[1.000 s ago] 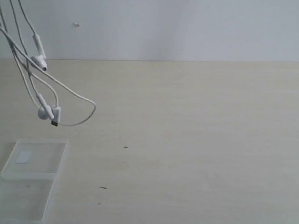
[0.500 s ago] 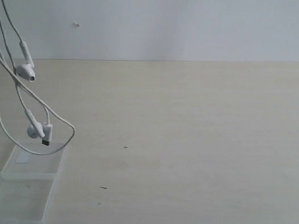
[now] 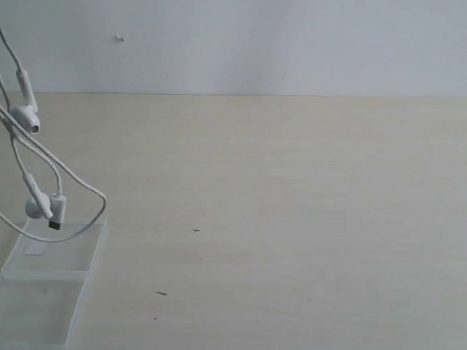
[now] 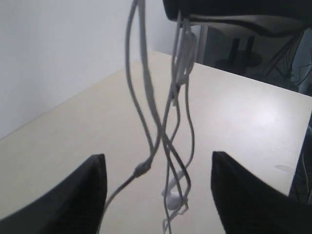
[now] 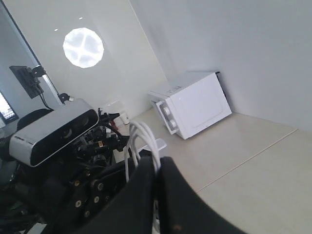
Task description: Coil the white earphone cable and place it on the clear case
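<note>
Earphone cable (image 3: 32,206) exits top-left; clear case (image 3: 36,309) partly cropped.

Fingers (image 4: 83,195) of left gripper (image 4: 157,157): broad matte-black wedges. Fingers (image 5: 141,200) of right gripper (image 5: 157,165): smooth, matte black. Behind: silver-grey camera bar (image 5: 53,131) on black bracket (image 5: 58,195) with pale screws (image 5: 97,185).

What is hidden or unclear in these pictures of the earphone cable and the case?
- Exterior view: the white earphone cable runs off the top left edge; no gripper shows.
- Exterior view: the frame's lower left corner clips the clear case.
- Right wrist view: the right gripper, shut on the cable, hides the pinched part.
- Left wrist view: the earbuds, seen past the open left gripper, are blurred.
</note>
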You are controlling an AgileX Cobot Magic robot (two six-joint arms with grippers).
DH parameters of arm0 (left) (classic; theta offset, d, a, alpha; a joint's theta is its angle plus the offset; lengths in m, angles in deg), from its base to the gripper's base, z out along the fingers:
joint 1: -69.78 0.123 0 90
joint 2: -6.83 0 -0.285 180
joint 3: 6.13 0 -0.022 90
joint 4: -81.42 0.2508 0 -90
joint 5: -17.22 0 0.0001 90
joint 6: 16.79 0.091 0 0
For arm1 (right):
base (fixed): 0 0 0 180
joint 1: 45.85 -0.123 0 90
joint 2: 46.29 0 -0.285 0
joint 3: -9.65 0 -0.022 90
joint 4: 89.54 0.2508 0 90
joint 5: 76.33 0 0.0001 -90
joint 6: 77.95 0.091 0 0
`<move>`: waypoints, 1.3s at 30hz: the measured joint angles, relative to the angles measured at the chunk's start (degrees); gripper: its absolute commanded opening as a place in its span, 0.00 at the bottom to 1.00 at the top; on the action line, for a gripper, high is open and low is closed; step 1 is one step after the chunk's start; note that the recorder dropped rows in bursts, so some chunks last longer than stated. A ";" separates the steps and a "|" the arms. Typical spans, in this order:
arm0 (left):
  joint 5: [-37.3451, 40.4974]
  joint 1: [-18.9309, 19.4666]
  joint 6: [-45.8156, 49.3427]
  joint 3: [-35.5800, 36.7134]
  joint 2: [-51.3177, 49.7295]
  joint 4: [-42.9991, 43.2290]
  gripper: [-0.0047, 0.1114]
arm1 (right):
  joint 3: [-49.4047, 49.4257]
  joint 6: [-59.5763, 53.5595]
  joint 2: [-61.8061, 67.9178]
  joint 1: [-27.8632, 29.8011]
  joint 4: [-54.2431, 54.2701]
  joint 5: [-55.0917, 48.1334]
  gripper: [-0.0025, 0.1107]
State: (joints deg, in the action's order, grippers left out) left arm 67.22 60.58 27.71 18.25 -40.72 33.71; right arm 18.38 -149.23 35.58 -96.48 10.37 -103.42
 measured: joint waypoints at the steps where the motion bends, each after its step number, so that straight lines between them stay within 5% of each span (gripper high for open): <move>1: 0.00 0.00 0.00 0.00 -0.27 -0.11 0.56 | 0.00 -0.24 0.00 0.00 0.00 0.00 0.02; 19: 0.81 0.00 3.17 0.00 -3.88 -6.71 0.56 | 0.00 -1.16 0.00 0.00 0.00 -0.33 0.02; 39: 4.24 0.00 3.27 0.25 -5.62 -4.85 0.52 | 0.00 -1.30 0.00 0.00 0.00 -1.29 0.02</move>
State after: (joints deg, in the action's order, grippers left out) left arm 71.46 60.58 30.98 18.50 -46.34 28.86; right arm 18.38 -150.53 35.58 -96.48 10.37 -104.71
